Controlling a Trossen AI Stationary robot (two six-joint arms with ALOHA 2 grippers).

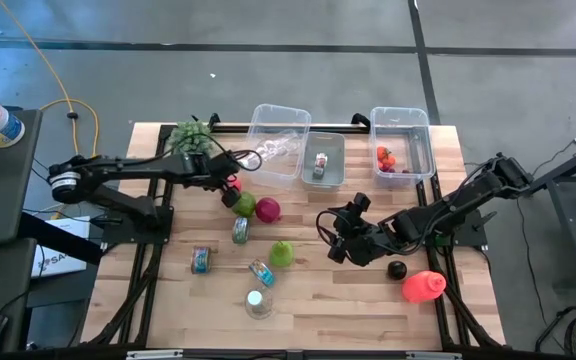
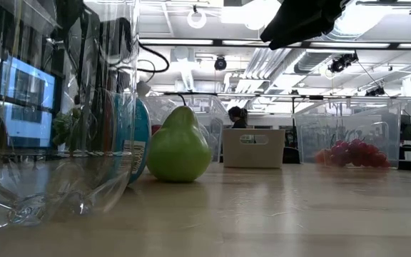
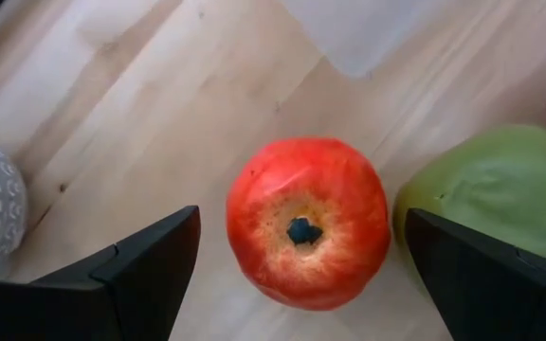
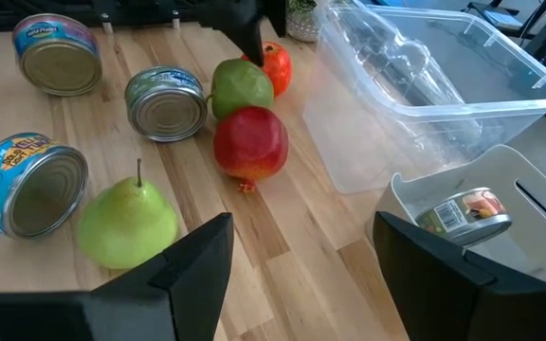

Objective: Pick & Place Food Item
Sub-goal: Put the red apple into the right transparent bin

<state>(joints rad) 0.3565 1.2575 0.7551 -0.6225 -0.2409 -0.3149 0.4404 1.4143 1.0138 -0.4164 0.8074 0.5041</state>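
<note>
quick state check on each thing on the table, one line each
left end effector: open, straddling the red apple
red apple: on the table, not held
right end effector: open, empty
pear: upright
clear bin: open-topped
grey bin: one can inside

No print can be read with any certainty. The blue-labelled cans (image 4: pixel 28 183) on the table (image 4: pixel 292 275) carry lettering too small to make out, as does the label of the can (image 4: pixel 463 216) in the white bin (image 4: pixel 538 204). A paper (image 1: pixel 60 262) left of the table shows unreadable letters.
</note>
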